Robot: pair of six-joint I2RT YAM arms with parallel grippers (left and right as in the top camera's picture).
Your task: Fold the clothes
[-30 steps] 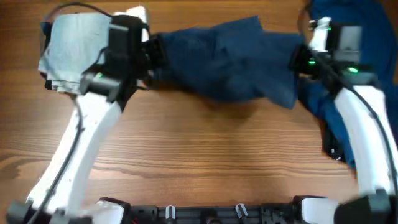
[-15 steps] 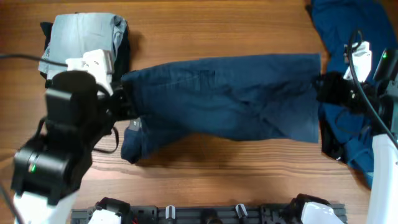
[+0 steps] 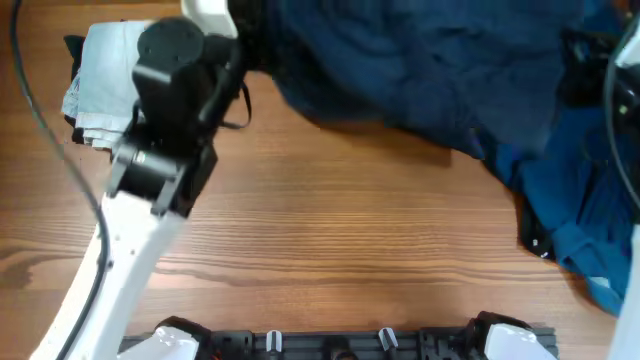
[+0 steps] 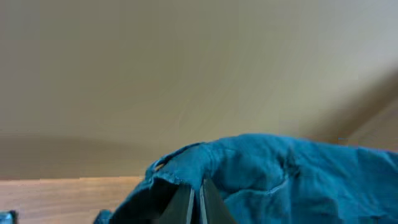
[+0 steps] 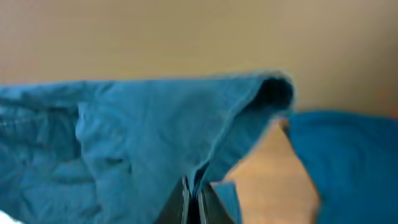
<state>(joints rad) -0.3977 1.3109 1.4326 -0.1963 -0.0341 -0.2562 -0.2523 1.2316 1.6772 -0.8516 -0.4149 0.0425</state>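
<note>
A dark blue pair of trousers (image 3: 420, 70) hangs stretched in the air between my two arms, high and close to the overhead camera. My left gripper (image 4: 194, 202) is shut on its left edge; the cloth (image 4: 286, 174) bunches round the fingers. My right gripper (image 5: 194, 198) is shut on the right edge of the same cloth (image 5: 143, 130). In the overhead view the left fingers are out of frame past the top edge and the right fingers are hidden by the garment.
A folded light grey garment (image 3: 100, 80) lies at the back left on a dark piece. A loose pile of blue clothes (image 3: 580, 210) lies at the right edge of the wooden table (image 3: 330, 260). The right wrist view shows more blue cloth (image 5: 348, 162).
Both arms have lifted the trousers up off the table and toward the back; the garment now looms larger and blurred. Both grips have held.
</note>
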